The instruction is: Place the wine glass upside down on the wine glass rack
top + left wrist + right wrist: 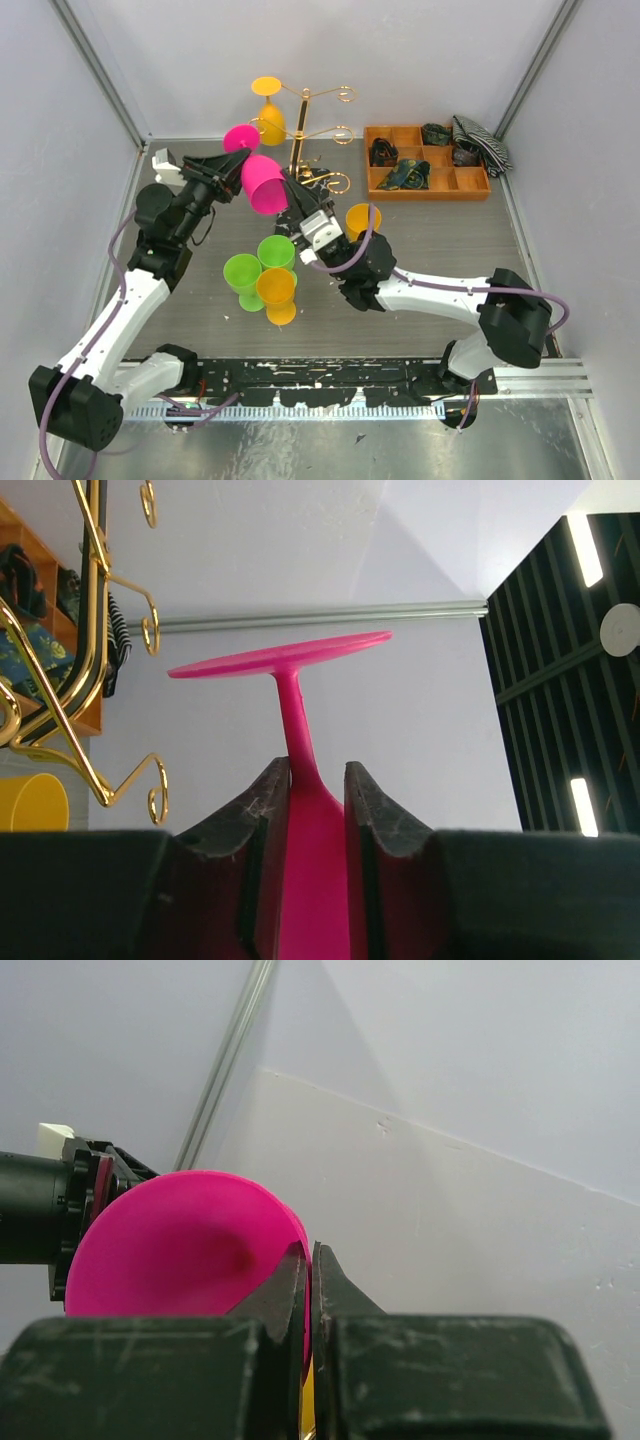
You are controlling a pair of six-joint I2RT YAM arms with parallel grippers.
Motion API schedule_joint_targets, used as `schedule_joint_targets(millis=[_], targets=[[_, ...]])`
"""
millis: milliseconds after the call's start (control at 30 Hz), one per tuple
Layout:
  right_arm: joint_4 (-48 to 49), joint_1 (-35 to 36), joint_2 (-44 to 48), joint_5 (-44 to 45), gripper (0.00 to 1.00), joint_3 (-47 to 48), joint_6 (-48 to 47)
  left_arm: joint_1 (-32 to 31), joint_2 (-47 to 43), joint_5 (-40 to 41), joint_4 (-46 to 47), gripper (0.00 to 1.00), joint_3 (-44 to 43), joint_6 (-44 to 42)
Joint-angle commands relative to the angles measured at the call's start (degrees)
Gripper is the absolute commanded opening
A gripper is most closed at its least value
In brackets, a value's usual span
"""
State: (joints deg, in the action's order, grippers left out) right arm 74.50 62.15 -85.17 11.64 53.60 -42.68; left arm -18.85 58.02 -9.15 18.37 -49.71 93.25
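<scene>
I am holding the pink wine glass (262, 183) in the air with both arms, above the table (450, 240) and just left of the wine glass rack (296, 140); it is not yet hanging on any arm.

1. My right end effector (310, 1260) is pinching the wall of the bowl at the rim, jaws nearly together with only the thin pink wall between them. This grip is steadying the bowl from the near side.
2. My left end effector (317, 780) is standing narrow on the stem (295, 720), one finger on each side and, as far as the wrist view shows, in contact. I judge this to be the carrying grip, since it is leaving the foot (280, 655) free to slide into a gold spiral arm.

Orientation: the long axis is lying tilted, not upright. The foot is pointing toward the far left, beside the rack. The open mouth is facing near and right, toward my right end effector.
</scene>
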Motion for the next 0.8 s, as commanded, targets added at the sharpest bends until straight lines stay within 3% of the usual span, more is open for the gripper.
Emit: schedule_joint_targets(millis=[0, 133, 333, 400, 467, 567, 767], targets=[[0.0, 0.3, 2.6, -1.0, 0.01, -0.8, 0.2, -0.4, 0.9, -2.3, 6.1, 0.27, -2.1, 0.0], [-1.1, 0.3, 3.9, -1.3, 0.01, -1.9, 0.3, -0.4, 1.2, -1.7, 8.8, 0.19, -1.2, 0.6], [-2.4, 0.3, 5.3, -2.3, 0.01, -2.7, 0.3, -0.4, 0.7, -1.2, 9.9, 0.16, -1.5, -1.0], [-2.4, 0.3, 5.2, -2.7, 0.01, -2.6, 0.4, -0.4, 0.8, -1.6, 9.8, 0.19, -1.7, -0.9], [-2.2, 0.3, 5.0, -3.3, 0.01, -2.5, 0.6, -0.5, 1.0, -2.1, 9.8, 0.33, -1.8, -0.6], [-2.1, 0.3, 4.7, -4.1, 0.01, -2.3, 1.5, -0.5, 1.2, -2.3, 9.9, 0.42, -1.9, -0.3], [-2.1, 0.4, 4.3, -4.7, 0.01, -2.1, 3.1, -0.4, 1.6, -2.5, 11.5, 0.40, -1.8, 0.2]])
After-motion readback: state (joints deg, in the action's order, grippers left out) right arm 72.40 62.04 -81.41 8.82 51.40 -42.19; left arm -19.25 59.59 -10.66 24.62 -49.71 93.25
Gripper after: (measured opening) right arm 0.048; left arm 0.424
